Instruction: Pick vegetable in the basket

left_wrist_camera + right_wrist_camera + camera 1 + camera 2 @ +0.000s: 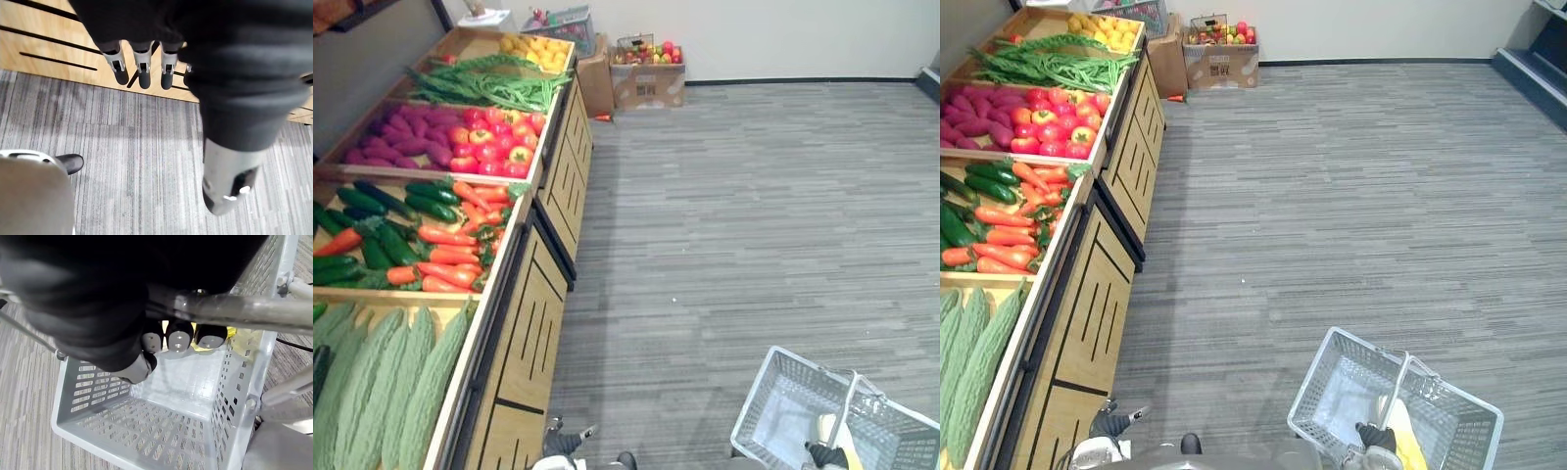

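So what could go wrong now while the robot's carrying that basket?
The basket hangs by its handle from the right hand, so it might swing or tip and the yellow thing inside could slide. The left hand is low, close to the wooden stand, and may bump its front when it lifts toward the carrots. They lie packed together, so grabbing one might roll others off.

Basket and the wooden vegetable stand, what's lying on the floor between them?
Nothing. In both eye views the grey carpet between the basket and the stand's wooden front is bare.
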